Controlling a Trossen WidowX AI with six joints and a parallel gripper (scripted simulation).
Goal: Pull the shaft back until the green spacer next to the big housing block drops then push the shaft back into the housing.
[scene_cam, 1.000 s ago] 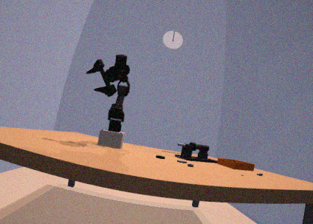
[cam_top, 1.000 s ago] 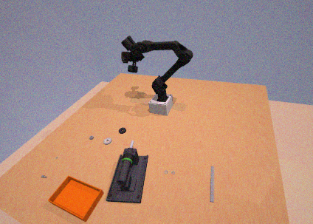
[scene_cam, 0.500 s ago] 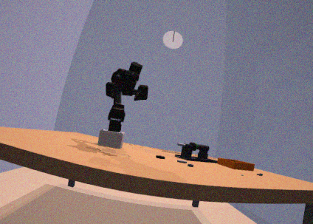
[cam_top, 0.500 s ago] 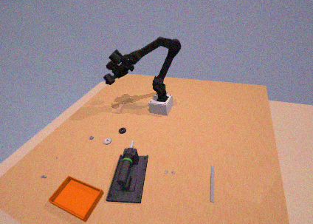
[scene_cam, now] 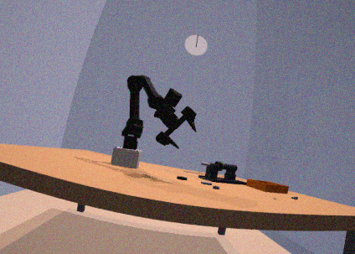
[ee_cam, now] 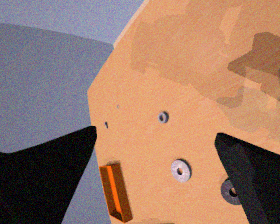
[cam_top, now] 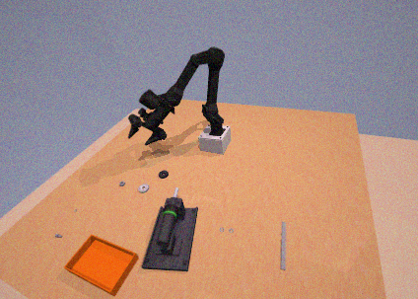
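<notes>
The dark housing block (cam_top: 174,208) (scene_cam: 212,172) stands on a black base plate (cam_top: 185,252). The silver shaft (cam_top: 176,192) (scene_cam: 204,163) sticks out of the block on the side towards the arm's base. The green spacer (cam_top: 170,214) shows as a thin ring on the block's other side, against a dark cylinder. Other spacers cannot be made out. My gripper (cam_top: 138,140) (scene_cam: 187,139) (ee_cam: 158,136) is open and empty, in the air between the arm's base and the housing, well away from the shaft. The housing is outside the wrist view.
An orange tray (cam_top: 101,265) (scene_cam: 268,186) (ee_cam: 116,192) lies beside the plate. A black ring (cam_top: 160,174) (scene_cam: 182,178) (ee_cam: 225,191), a white washer (cam_top: 140,188) (ee_cam: 175,169) and a small grey nut (cam_top: 121,184) (ee_cam: 160,117) lie nearer the arm. A grey strip (cam_top: 283,247) lies right.
</notes>
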